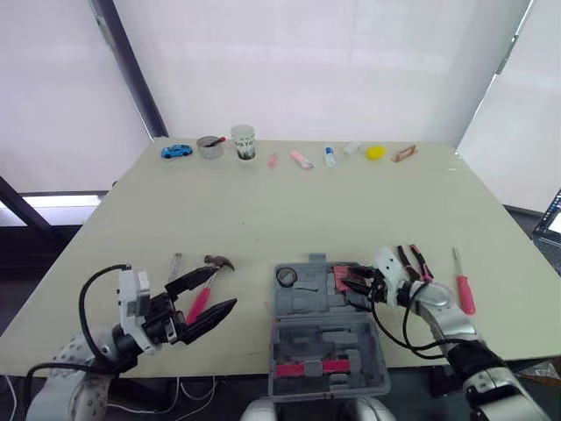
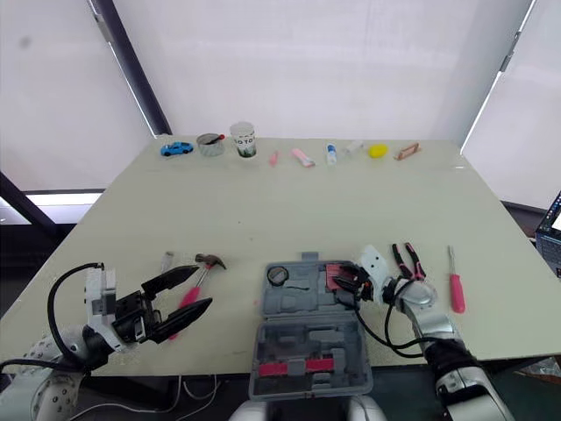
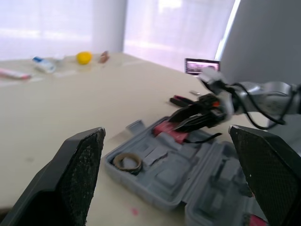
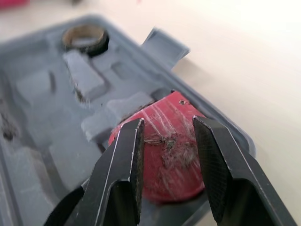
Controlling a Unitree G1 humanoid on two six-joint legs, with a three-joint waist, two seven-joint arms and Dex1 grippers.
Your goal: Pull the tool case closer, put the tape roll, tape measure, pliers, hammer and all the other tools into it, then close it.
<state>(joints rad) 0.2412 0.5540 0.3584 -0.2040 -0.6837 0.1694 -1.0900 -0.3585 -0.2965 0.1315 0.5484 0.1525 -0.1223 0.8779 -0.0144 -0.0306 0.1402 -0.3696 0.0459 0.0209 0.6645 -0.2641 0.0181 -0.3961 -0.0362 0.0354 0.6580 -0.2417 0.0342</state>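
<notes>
Tool case lies open, with tape roll and tape measure seated. Hammer, pliers and screwdriver are outstanding. Left gripper is spread; right gripper is closed on the tape measure.

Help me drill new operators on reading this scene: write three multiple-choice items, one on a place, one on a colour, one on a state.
1. Where is the tape roll?
A) in the tool case
B) beside the cup at the far edge
C) on the floor

2. What colour is the screwdriver handle?
A) blue
B) red
C) yellow

3. How is the left gripper?
A) shut on a tool
B) shut, empty
C) open, empty

Answers:
1 A: the roll sits in a corner pocket of the open grey case.
2 B: the handle shows red.
3 C: its two black fingers are spread apart with nothing between them.
</notes>
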